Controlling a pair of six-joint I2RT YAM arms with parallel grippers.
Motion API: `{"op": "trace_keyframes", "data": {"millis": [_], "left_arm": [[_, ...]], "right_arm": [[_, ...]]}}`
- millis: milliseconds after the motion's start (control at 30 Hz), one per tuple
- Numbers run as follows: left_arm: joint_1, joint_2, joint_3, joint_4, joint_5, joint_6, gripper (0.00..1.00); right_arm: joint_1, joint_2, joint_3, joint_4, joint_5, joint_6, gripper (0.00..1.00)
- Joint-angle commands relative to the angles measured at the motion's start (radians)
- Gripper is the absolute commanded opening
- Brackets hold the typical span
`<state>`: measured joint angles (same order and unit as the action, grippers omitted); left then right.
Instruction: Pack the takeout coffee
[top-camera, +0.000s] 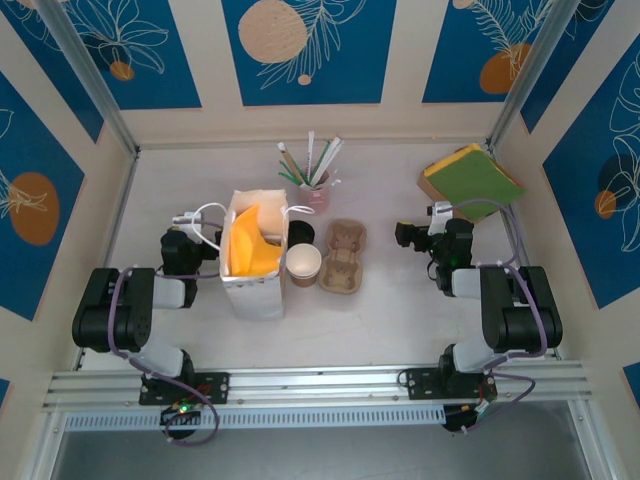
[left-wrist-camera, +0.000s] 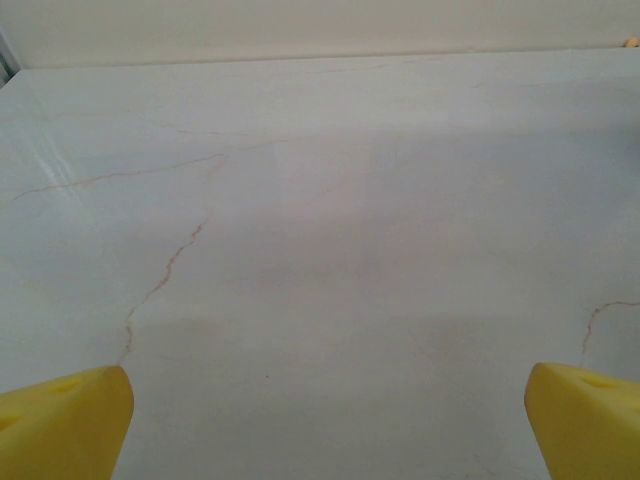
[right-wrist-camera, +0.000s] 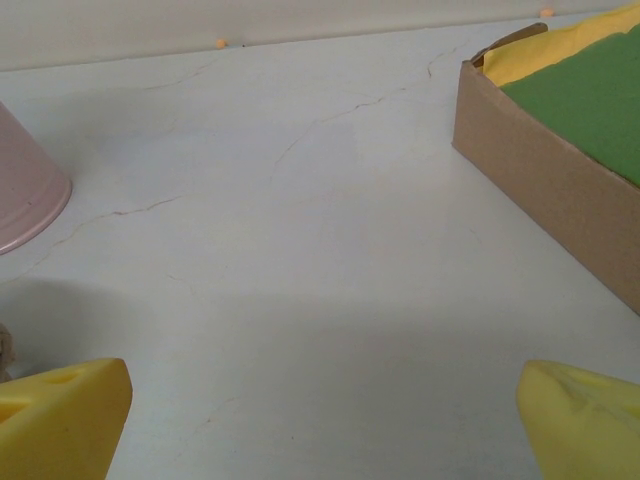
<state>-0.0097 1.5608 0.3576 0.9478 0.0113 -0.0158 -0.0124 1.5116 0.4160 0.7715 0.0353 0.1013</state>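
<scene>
A brown paper cup (top-camera: 303, 263) stands open, pale inside showing, between a white paper bag (top-camera: 252, 290) and a cardboard cup carrier (top-camera: 342, 258). Just behind it is a round black lid (top-camera: 300, 233); I cannot tell whether it tops the takeout coffee or lies loose. My left gripper (top-camera: 188, 224) rests left of the bag. Its yellow fingertips (left-wrist-camera: 70, 420) are wide apart over bare table, so the left gripper (left-wrist-camera: 325, 425) is open. My right gripper (top-camera: 418, 232) sits right of the carrier, and the right gripper (right-wrist-camera: 320, 430) is open too, holding nothing.
Yellow paper (top-camera: 250, 245) fills the bag. A pink cup (top-camera: 316, 192) of straws and stirrers stands at the back; its side (right-wrist-camera: 25, 195) shows in the right wrist view. A cardboard box (right-wrist-camera: 530, 170) of green and yellow napkins (top-camera: 472, 180) sits back right. Walls enclose the table.
</scene>
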Motion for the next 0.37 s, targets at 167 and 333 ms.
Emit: {"op": "trace_keyframes", "data": {"millis": [167,333], "left_arm": [[-0.009,0.002,-0.006,0.037,0.010,0.023,1.00],[-0.008,0.002,-0.006,0.037,0.010,0.022,1.00]], "right_arm": [[0.008,0.012,0.004,0.028,0.013,-0.009,0.99],[0.006,0.012,0.004,0.026,0.007,-0.008,0.99]]}}
